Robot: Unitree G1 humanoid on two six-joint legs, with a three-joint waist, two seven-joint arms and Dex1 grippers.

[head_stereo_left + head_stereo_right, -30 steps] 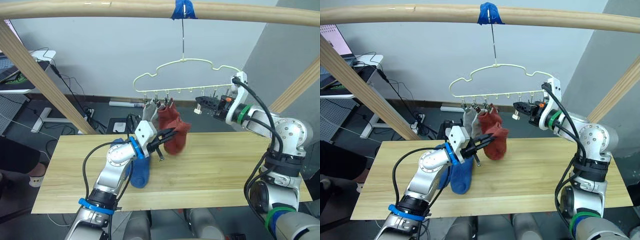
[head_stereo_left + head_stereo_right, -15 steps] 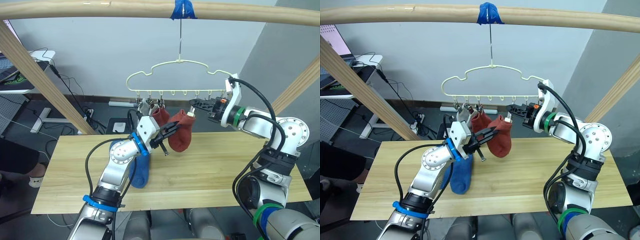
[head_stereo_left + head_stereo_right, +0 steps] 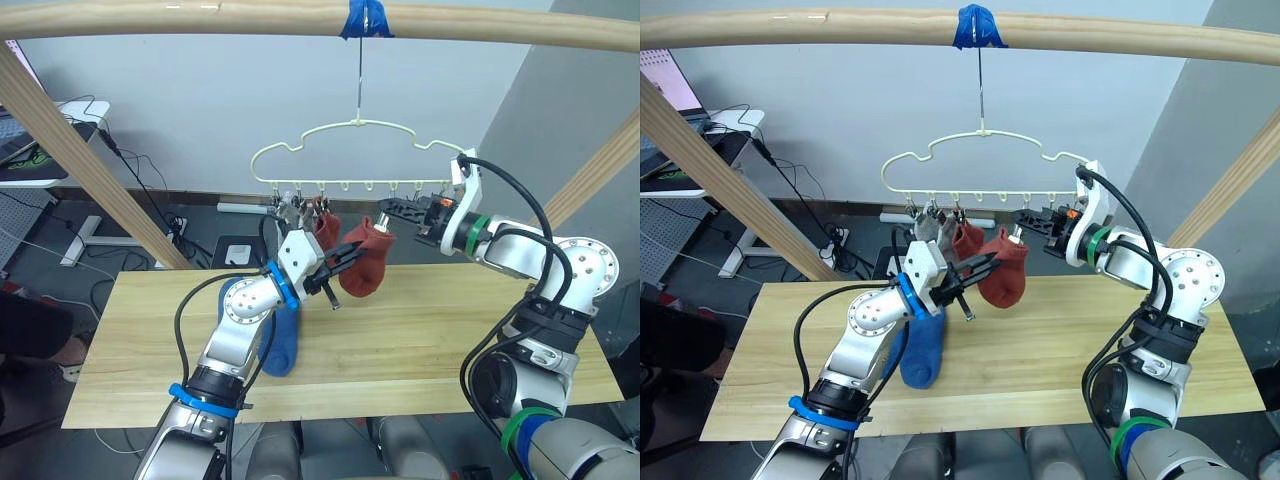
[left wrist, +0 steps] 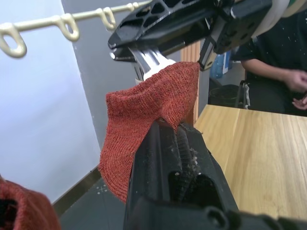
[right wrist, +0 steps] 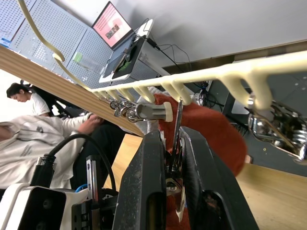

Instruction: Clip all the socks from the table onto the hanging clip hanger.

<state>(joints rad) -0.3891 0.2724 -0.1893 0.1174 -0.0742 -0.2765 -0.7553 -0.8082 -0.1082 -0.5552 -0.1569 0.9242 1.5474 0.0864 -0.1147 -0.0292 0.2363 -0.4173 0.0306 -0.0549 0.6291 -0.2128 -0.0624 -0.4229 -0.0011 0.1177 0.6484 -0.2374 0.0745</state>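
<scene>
Rust sock point(image 3: 364, 266) at clip hanger point(image 3: 350, 150), blue sock point(image 3: 282, 340) on table point(image 3: 440, 330)

The blue sock point(image 3: 283, 338) on the table lies partly hidden behind the left arm.

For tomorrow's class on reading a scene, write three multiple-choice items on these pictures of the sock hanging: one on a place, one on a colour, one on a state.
1. Where does the blue sock lie?
A. on the table
B. on the clip hanger
C. on the floor

2. What colour is the sock held by the left gripper?
A. light grey
B. blue
C. rust red

3. What is the right gripper doing?
A. resting open on the tabletop
B. squeezing a metal clip at the hanger's row
C. holding a blue sock

Answers: 1 A, it lies flat on the planks beside the left arm. 2 C, the rust red sock sits between its fingers. 3 B, the right wrist view shows the clip's wire between the fingers.
</scene>
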